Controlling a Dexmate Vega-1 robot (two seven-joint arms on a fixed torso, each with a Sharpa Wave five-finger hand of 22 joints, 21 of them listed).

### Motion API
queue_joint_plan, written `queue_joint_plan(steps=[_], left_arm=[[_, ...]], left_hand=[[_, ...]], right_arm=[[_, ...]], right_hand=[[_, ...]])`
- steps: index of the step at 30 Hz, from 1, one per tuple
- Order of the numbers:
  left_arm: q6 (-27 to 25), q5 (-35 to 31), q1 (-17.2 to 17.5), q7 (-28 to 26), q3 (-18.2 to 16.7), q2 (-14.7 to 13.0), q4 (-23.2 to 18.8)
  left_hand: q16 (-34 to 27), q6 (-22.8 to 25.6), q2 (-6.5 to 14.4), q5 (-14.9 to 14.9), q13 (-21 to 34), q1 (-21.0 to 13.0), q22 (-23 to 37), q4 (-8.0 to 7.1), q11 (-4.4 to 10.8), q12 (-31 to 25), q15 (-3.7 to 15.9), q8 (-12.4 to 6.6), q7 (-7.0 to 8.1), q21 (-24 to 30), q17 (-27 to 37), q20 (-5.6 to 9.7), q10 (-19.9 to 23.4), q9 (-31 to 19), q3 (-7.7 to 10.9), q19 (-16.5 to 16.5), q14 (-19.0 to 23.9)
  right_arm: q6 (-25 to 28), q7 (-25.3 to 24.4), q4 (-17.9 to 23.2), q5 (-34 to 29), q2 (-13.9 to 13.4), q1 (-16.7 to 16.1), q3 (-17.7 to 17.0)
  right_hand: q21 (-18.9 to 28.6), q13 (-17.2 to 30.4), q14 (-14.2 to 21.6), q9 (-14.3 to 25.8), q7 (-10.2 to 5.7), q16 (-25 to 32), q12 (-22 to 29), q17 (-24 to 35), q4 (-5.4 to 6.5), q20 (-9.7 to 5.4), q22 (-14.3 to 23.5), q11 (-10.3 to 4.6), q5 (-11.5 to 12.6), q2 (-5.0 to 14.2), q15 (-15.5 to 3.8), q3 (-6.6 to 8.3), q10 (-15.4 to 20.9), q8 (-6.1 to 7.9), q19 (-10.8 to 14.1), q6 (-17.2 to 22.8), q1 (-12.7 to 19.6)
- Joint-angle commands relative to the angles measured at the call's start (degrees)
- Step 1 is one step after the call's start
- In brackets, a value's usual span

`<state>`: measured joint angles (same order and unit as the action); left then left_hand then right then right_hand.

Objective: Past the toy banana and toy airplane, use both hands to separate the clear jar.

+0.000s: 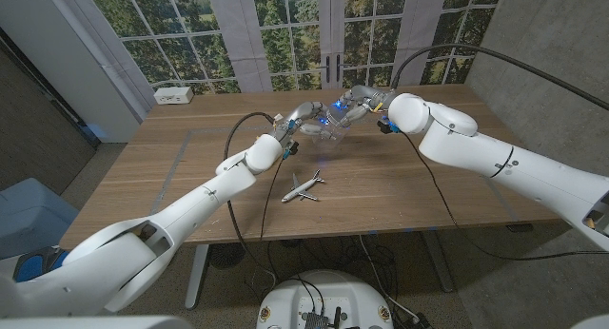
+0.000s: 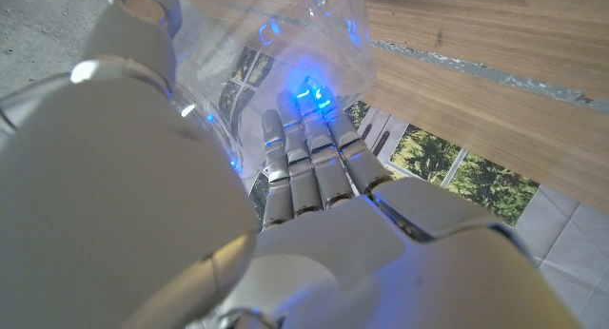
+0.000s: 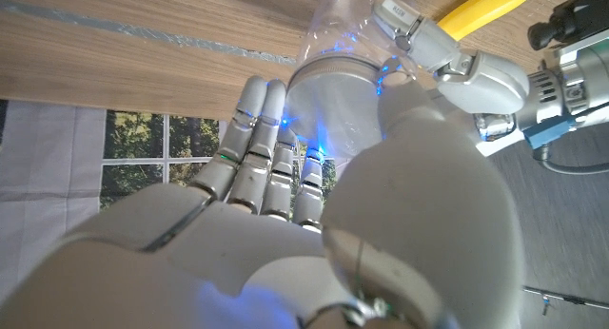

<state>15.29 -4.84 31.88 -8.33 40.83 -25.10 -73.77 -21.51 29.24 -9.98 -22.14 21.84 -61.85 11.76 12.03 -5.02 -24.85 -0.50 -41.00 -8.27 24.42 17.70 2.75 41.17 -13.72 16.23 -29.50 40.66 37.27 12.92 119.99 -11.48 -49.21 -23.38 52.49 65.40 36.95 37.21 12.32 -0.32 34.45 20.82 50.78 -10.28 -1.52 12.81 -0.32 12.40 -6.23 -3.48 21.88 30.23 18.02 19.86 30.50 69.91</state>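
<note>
The clear jar [image 1: 329, 119] is held up above the far middle of the table, between both hands. My left hand [image 1: 303, 114] grips its clear body [image 2: 285, 44], my left fingers [image 2: 306, 167] wrapped round it. My right hand [image 1: 361, 102] grips the other end, its fingers [image 3: 255, 158] curled round the round lid [image 3: 333, 106]. The left hand [image 3: 457, 63] appears across from it in the right wrist view. On the table nearer to me, just below the hands, lies the white toy airplane [image 1: 303, 186]. The yellow toy banana [image 3: 485, 6] shows behind the jar.
A white box [image 1: 174, 95] sits at the table's far left corner. Black cables [image 1: 430, 182] trail from both wrists over the wood. A strip of tape [image 1: 179, 163] runs across the left part of the table [image 1: 457, 191]. Windows stand behind.
</note>
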Motion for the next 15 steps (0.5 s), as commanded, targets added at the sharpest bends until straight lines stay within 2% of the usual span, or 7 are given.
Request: queue_joint_plan(steps=[1, 4, 6, 10, 12, 14, 15], left_arm=[[0.11, 3.02, -0.62, 2.61, -0.41, 0.33, 0.62], [0.07, 4.06, -0.71, 3.53, -0.57, 0.38, 0.70], [-0.15, 4.46, -0.77, 4.04, -0.60, 0.30, 0.55], [-0.60, 5.64, -0.80, 5.14, -0.75, 0.29, 0.43], [-0.67, 6.00, -0.83, 5.45, -0.79, 0.29, 0.45], [-0.69, 5.69, -0.85, 5.13, -0.72, 0.28, 0.43], [-0.64, 5.77, -0.87, 5.17, -0.72, 0.31, 0.48]], left_hand=[[-0.14, 25.44, 11.64, -0.49, 8.11, -11.22, -0.09, -2.16, 16.13, -0.45, 14.40, -0.20, 11.57, 0.51, 0.41, 0.23, 25.08, -0.20, 1.88, -0.47, 4.92], [-0.14, 25.44, 11.62, -0.57, 8.17, -11.24, -0.09, -2.14, 16.12, -0.44, 14.40, -0.20, 11.48, 0.56, 0.47, 0.19, 25.12, -0.28, 1.87, -0.48, 4.94], [-0.17, 25.41, 11.62, -0.66, 8.22, -11.26, -0.09, -2.14, 16.11, -0.44, 14.41, -0.17, 11.45, 0.60, 0.54, 0.19, 25.18, -0.33, 1.87, -0.50, 5.00], [-0.21, 25.46, 11.57, -0.82, 8.34, -11.33, -0.09, -2.10, 16.08, -0.44, 14.41, -0.11, 11.36, 0.67, 0.66, 0.13, 25.30, -0.35, 1.85, -0.45, 5.10], [-0.22, 25.39, 11.56, -0.90, 8.40, -11.37, -0.09, -2.09, 16.08, -0.43, 14.41, -0.07, 11.40, 0.71, 0.72, 0.15, 25.31, -0.41, 1.85, -0.46, 5.15], [-0.24, 25.39, 11.53, -0.98, 8.45, -11.40, -0.09, -2.07, 16.07, -0.43, 14.41, -0.06, 11.41, 0.74, 0.78, 0.15, 25.37, -0.46, 1.84, -0.44, 5.18], [-0.25, 25.48, 11.52, -1.02, 8.47, -11.42, -0.09, -2.07, 16.07, -0.42, 14.41, -0.09, 11.34, 0.74, 0.81, 0.11, 25.39, -0.49, 1.84, -0.40, 5.20]], right_arm=[[-5.95, -1.65, -0.30, -5.79, 1.08, -5.24, -4.18], [-5.32, -1.55, -0.26, -8.33, 1.49, -5.64, -4.24], [-4.41, -1.67, -0.30, -10.96, 1.80, -5.74, -3.82], [-2.71, -0.22, 0.19, -15.43, 1.93, -5.78, -3.03], [-0.85, 1.00, 0.58, -19.16, 2.10, -5.50, -1.80], [-0.17, 2.20, 0.65, -19.63, 2.38, -5.88, -2.24], [-0.07, 2.10, 0.69, -19.74, 2.45, -6.33, -2.69]], right_hand=[[1.88, 0.95, -0.83, -0.06, -3.63, 0.66, 0.28, 0.49, 0.07, -8.20, -0.33, -11.27, 0.77, 14.30, -9.85, -0.83, 12.78, 13.47, -2.84, 39.98, 15.91], [3.46, 1.38, -1.37, 1.01, -3.76, 0.47, 0.58, 0.24, 0.34, -8.30, -0.57, -11.27, 0.47, 14.41, -9.87, -1.64, 14.00, 14.85, -3.85, 42.57, 16.73], [4.31, 1.06, -2.78, 2.31, -3.16, -0.82, 0.13, -0.80, 0.70, -8.28, -1.03, -11.33, 0.10, 14.64, -9.75, -1.75, 14.74, 16.84, -4.59, 45.36, 17.01], [5.17, -0.87, -4.87, 5.22, -2.38, -3.13, -1.74, -2.95, 0.84, -8.23, -1.78, -11.39, -0.48, 14.70, -9.64, -1.47, 15.92, 20.09, -6.27, 46.98, 17.50], [5.87, -3.13, -8.90, 8.72, -2.58, -7.89, -4.76, -6.11, 1.03, -8.03, -2.20, -11.66, -0.69, 13.41, -9.11, -1.03, 13.10, 22.99, -8.31, 46.62, 16.52], [5.84, -5.05, -11.74, 8.25, -2.72, -11.80, -7.27, -8.97, 0.93, -7.22, -2.64, -11.82, -0.05, 13.29, -9.00, 0.20, 10.10, 23.17, -10.53, 46.65, 16.15], [4.91, -5.97, -13.27, 8.25, -3.55, -13.60, -8.49, -10.09, 0.66, -5.89, -2.82, -11.70, 0.99, 12.91, -8.71, 1.12, 7.87, 22.80, -13.42, 45.13, 16.11]])
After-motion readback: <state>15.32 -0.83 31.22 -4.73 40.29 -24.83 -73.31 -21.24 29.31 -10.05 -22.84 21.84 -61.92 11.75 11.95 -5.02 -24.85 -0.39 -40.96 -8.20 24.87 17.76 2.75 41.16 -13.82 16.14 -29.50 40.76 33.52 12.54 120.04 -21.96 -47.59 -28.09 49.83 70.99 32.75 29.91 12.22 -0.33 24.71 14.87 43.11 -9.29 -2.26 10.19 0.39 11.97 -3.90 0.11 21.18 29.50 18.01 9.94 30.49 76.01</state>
